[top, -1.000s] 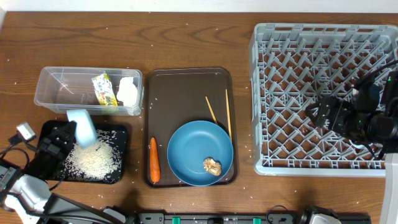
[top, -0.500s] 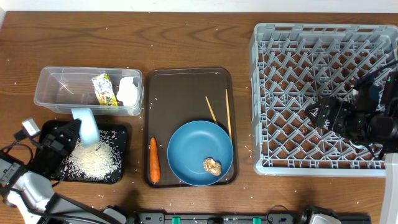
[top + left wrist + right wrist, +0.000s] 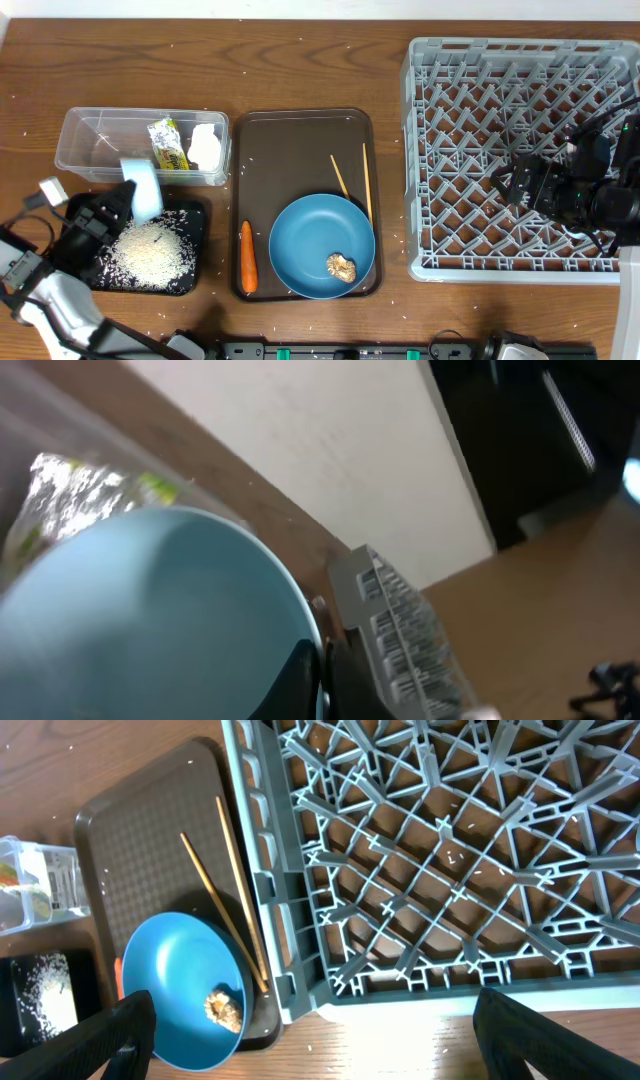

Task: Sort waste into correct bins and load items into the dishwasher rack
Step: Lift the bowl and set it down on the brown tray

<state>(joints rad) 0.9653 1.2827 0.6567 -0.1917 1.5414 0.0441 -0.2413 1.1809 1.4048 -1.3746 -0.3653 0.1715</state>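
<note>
Left of the brown tray [image 3: 300, 135], the left fingers [image 3: 115, 202] hold the cup [image 3: 141, 188] tilted over the black tray [image 3: 197, 212], where rice [image 3: 150, 255] lies. The wrist view is blurred, so the grip is probably at the rim. Also left of the brown tray, by its far corner, the tub [image 3: 95, 135] contains the wrapper [image 3: 168, 145] and tissue [image 3: 205, 147]. On the brown tray lie the carrot [image 3: 247, 257], the plate [image 3: 305, 235] with the scrap [image 3: 341, 267], and the chopsticks [image 3: 366, 180]. Right of the brown tray, the right fingers [image 3: 110, 1040] stand wide apart over the rack [image 3: 480, 95], holding nothing.
</note>
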